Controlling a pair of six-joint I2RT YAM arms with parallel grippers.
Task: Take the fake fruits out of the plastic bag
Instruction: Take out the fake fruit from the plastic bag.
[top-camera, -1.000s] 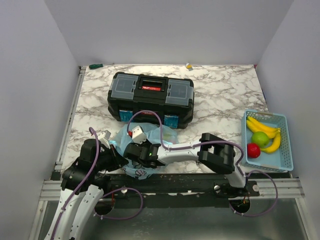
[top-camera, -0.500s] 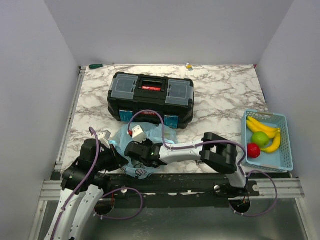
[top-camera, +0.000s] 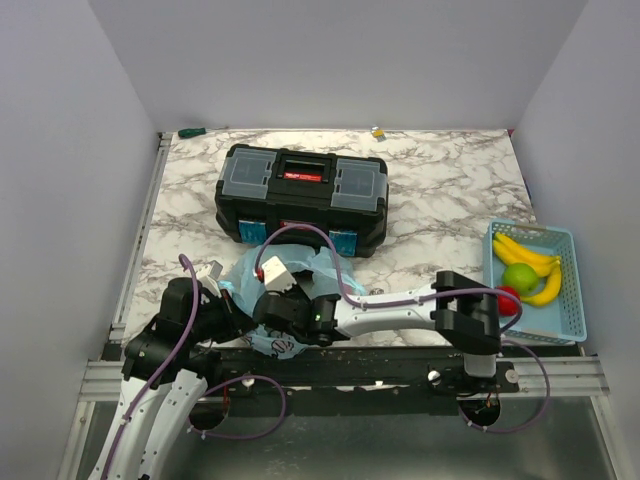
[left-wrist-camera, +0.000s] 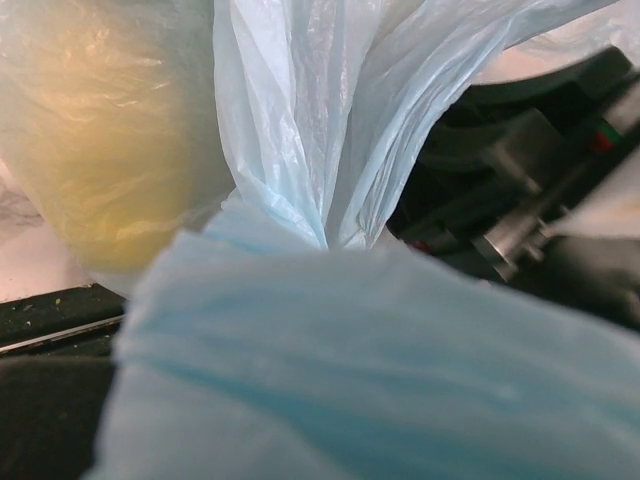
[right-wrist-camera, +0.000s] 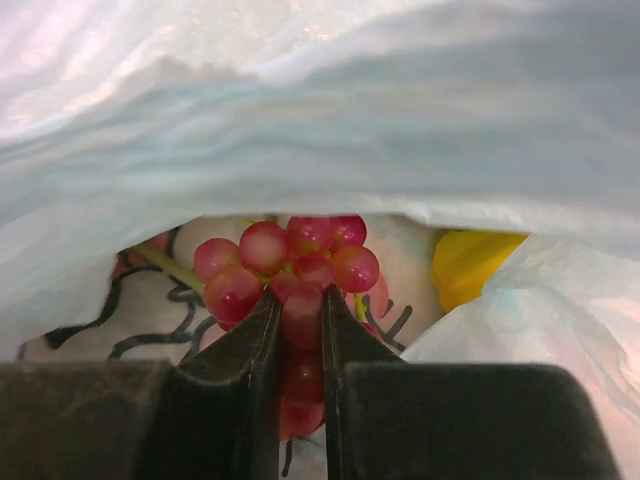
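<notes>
The light-blue plastic bag (top-camera: 243, 268) lies crumpled at the near table edge, in front of the toolbox. My right gripper (right-wrist-camera: 300, 300) is inside its mouth, shut on a bunch of red fake grapes (right-wrist-camera: 290, 260) that sticks out past the fingertips. A yellow fruit (right-wrist-camera: 468, 264) lies deeper in the bag to the right. Through the film the left wrist view shows a yellowish shape (left-wrist-camera: 100, 150). My left gripper (top-camera: 226, 296) is at the bag's left edge. Blurred blue film (left-wrist-camera: 350, 370) hides its fingers, and the film bunches to a pinch just in front of them.
A black toolbox (top-camera: 302, 195) stands behind the bag. At the right edge a light-blue mesh basket (top-camera: 574, 300) holds bananas (top-camera: 530, 256), a green apple (top-camera: 520, 277) and a red fruit (top-camera: 506, 298). Small items lie at the back edge.
My right gripper's jaws have closed onto the grapes inside the bag. The right arm's elbow has swung right, toward the basket. The left arm has not moved.
</notes>
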